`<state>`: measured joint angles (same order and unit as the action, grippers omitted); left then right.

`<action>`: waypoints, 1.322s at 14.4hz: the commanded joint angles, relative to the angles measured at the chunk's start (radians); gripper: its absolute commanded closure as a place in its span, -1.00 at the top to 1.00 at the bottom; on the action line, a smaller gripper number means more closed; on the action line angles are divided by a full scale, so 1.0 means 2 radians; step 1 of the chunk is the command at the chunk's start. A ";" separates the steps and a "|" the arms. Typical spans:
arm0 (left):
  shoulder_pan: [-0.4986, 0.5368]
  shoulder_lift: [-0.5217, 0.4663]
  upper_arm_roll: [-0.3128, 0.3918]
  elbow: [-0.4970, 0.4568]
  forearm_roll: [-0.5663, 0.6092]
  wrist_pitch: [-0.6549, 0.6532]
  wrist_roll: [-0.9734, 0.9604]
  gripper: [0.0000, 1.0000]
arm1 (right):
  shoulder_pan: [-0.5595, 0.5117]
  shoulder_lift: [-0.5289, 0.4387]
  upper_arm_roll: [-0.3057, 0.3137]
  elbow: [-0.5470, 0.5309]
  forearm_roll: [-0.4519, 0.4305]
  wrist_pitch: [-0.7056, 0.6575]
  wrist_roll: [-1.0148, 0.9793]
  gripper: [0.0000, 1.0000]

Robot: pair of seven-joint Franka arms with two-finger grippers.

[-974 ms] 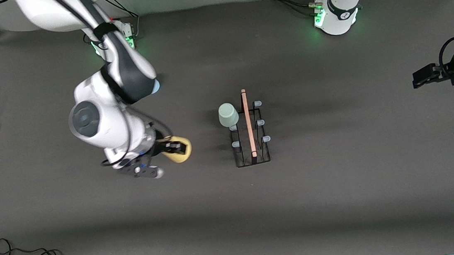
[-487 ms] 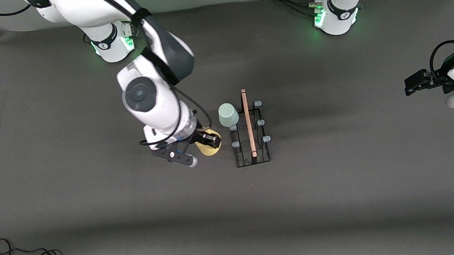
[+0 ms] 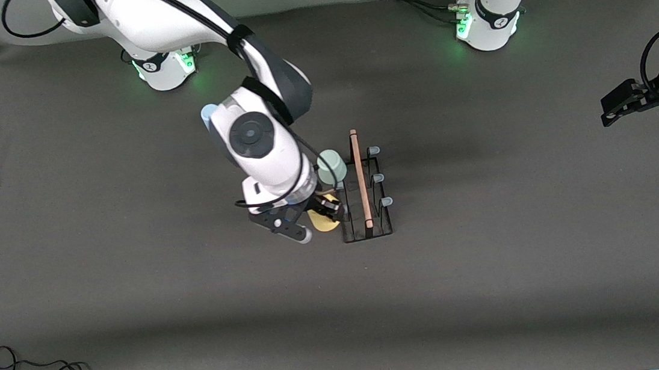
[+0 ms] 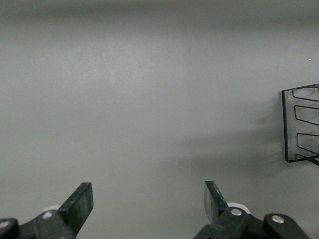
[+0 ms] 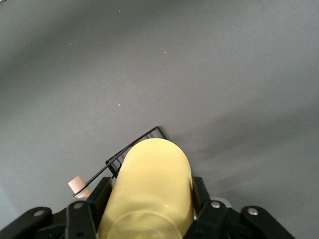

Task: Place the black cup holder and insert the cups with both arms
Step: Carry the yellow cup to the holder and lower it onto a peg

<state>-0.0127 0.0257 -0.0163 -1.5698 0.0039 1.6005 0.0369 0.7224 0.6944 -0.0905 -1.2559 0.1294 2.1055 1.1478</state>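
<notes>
While you're checking the front view, note the right gripper is pinching the yellow cup, fingers clamped on both sides of it, and it hangs over the corner of the black cup holder that faces the right arm's end of the table. With the rack's wooden handle as the clock centre, the yellow cup sits at about 8 o'clock and the pale green cup at about 10 o'clock, upside down on a peg there. You can see three bare pale-capped pegs along the rack's 3 o'clock side. A bit of light blue cup shows past the right arm's elbow, mostly hidden by the arm. In the right wrist view the yellow cup fills the grip with the rack's wire corner just under it. Your left gripper waits at the left arm's end of the table, well apart from the rack; its fingers are spread wide with nothing between them, over bare table.
</notes>
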 commanded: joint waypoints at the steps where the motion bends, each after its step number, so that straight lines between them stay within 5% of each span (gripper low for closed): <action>1: 0.000 -0.003 0.003 -0.007 -0.004 0.001 -0.005 0.98 | 0.012 0.026 -0.005 0.024 -0.019 0.022 0.041 -1.00; 9: 0.000 0.001 0.005 -0.007 -0.006 -0.009 0.001 0.98 | 0.035 0.060 -0.006 0.023 -0.049 0.039 0.051 -1.00; 10: 0.000 0.001 0.005 -0.007 -0.006 -0.011 0.001 0.98 | 0.035 0.062 -0.006 0.021 -0.050 0.044 0.051 -0.71; 11: 0.000 0.001 0.005 -0.007 -0.006 -0.011 0.000 0.98 | 0.036 0.063 -0.006 0.020 -0.052 0.046 0.051 0.24; 13: -0.001 0.002 0.005 -0.006 -0.007 -0.009 -0.007 0.98 | 0.036 0.069 -0.006 0.020 -0.060 0.046 0.052 0.55; 19: 0.000 0.001 0.005 -0.007 -0.006 -0.010 -0.006 0.98 | 0.038 0.069 -0.007 0.021 -0.061 0.046 0.051 0.64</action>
<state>-0.0116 0.0357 -0.0085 -1.5786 0.0036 1.5910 0.0366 0.7858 0.8178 -0.0913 -1.2464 0.0348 2.1974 1.2161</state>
